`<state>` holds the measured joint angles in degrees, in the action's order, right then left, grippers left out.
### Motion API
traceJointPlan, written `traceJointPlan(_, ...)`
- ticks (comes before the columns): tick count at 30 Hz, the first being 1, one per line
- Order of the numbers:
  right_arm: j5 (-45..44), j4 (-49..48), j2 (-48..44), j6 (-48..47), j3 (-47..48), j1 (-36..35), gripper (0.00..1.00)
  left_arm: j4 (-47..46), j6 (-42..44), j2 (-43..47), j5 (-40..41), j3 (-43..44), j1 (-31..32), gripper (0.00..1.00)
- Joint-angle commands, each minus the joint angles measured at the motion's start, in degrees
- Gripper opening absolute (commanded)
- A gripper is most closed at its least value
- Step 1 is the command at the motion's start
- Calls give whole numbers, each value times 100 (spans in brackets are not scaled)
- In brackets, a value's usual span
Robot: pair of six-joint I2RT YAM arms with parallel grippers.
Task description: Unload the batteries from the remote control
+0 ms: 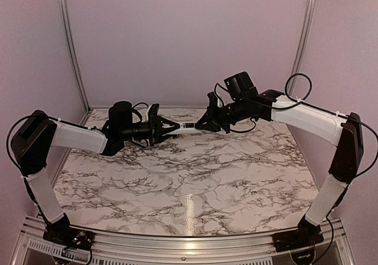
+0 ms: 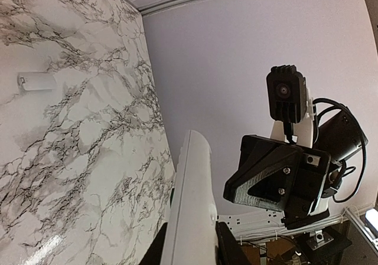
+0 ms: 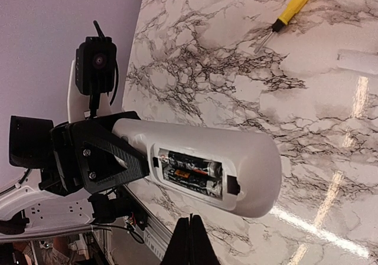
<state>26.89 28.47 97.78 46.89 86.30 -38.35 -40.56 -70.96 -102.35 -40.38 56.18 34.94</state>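
Observation:
The white remote control (image 1: 186,126) hangs in the air above the back of the table, with my left gripper (image 1: 171,127) shut on one end of it. In the left wrist view the remote control (image 2: 192,200) rises between the two black fingers of my left gripper (image 2: 190,250). In the right wrist view the remote control (image 3: 242,150) shows its open compartment, with two dark batteries (image 3: 190,172) lying side by side inside. My right gripper (image 3: 190,232) is shut and empty, its tips just short of the compartment. It faces the remote's open side.
A yellow-handled screwdriver (image 3: 292,5) lies on the marble table (image 1: 195,188) below. A small white cover piece (image 3: 357,61) lies on the table too, also seen as a white piece (image 2: 36,81) in the left wrist view. The back wall stands close behind both grippers.

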Motion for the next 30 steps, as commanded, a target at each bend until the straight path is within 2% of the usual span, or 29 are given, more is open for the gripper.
traceJointPlan(1, 17, 51, 41, -14, -56, -15, 0, 70, 231, -83, 53, 30, -5, 0)
traceJointPlan(8, 9, -167, -101, -97, -144, -15, 0, 450, 561, 97, 42, -117, -22, 0)
traceJointPlan(11, -10, -188, -188, -182, -193, -15, 6, 667, 719, 232, 95, -262, -22, 0)
traceJointPlan(17, -181, 6, -328, -435, -230, -15, 27, 957, 902, 337, 106, -458, -22, 0)
traceJointPlan(20, -363, 296, -323, -653, -71, -14, 42, 1268, 1104, 355, 134, -471, -22, 0)
traceJointPlan(26, -782, 886, -304, -1095, 255, -5, 80, 1351, 1177, 480, 209, -866, 2, 0)
traceJointPlan(30, -991, 1074, -330, -1306, 340, -6, 92, 1164, 1087, 584, 315, -1267, 63, 0)
